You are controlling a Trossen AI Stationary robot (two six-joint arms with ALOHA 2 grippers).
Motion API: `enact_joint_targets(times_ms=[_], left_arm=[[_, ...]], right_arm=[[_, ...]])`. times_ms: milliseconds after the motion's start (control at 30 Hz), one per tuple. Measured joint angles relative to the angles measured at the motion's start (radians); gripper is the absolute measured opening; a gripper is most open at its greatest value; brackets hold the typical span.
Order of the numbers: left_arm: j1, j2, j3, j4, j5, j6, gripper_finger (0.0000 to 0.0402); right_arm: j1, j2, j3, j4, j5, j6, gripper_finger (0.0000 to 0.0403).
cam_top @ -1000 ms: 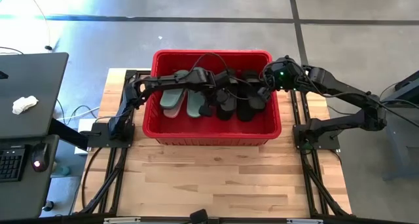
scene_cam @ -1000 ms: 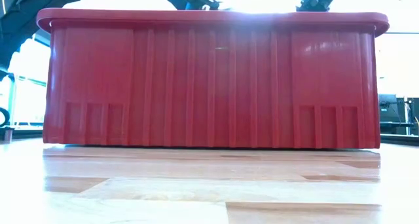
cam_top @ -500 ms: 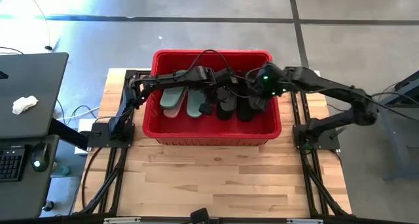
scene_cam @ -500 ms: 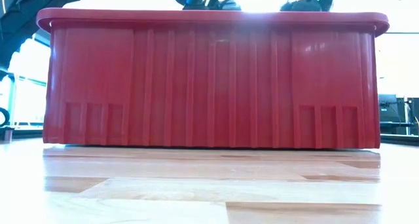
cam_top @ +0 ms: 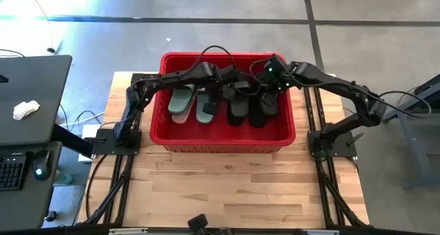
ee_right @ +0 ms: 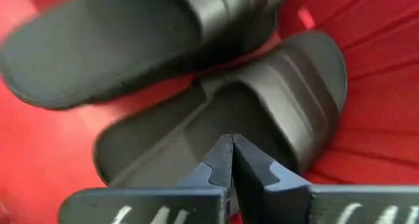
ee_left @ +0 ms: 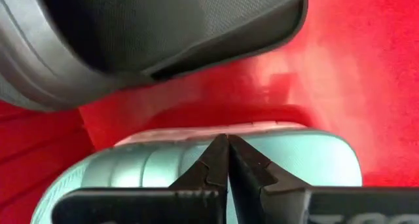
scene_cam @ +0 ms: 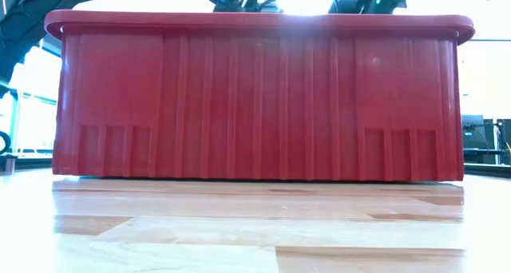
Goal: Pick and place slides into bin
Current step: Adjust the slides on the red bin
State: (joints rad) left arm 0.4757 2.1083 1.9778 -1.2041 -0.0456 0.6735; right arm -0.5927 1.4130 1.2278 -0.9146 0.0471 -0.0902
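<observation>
The red bin (cam_top: 223,135) stands on the wooden table. Inside it lie two sage-green slides (cam_top: 194,104) on the left and several black slides (cam_top: 251,106) on the right. My left gripper (cam_top: 227,92) is shut and empty over the bin's middle, above a green slide (ee_left: 163,168) and next to a black one (ee_left: 150,27). My right gripper (cam_top: 270,75) is shut and empty over the bin's far right part, above a black slide (ee_right: 216,119). The pink slides do not show plainly.
The bin's thick rim (scene_cam: 255,21) and tall front wall hide its inside in the low view. Bare wooden table (cam_top: 227,187) lies in front of the bin. A dark desk (cam_top: 27,104) with a white cloth stands left of the table.
My right gripper has gone toward the table's left edge over the bin, then toward the far edge. My left arm has drawn a little toward the far edge and up. The slides in the bin have stayed where they lie.
</observation>
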Motion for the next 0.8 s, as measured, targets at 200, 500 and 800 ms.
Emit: enact_joint_targets(times_ms=[200,500,800], left_arm=[[0.038,-0.007,0.000,-0.051,0.001,0.000,0.0002],[0.097,-0.015,0.000,-0.116,0.016,0.004,0.0000],[0.121,-0.098,-0.001,-0.088,0.079,0.023,0.0000]], right_arm=[[-0.041,-0.014,0.001,0.014,-0.106,-0.048,0.0000],[-0.043,-0.013,0.001,0.030,-0.159,-0.106,0.0000],[-0.058,0.005,0.000,0.064,-0.190,-0.180,0.0000]])
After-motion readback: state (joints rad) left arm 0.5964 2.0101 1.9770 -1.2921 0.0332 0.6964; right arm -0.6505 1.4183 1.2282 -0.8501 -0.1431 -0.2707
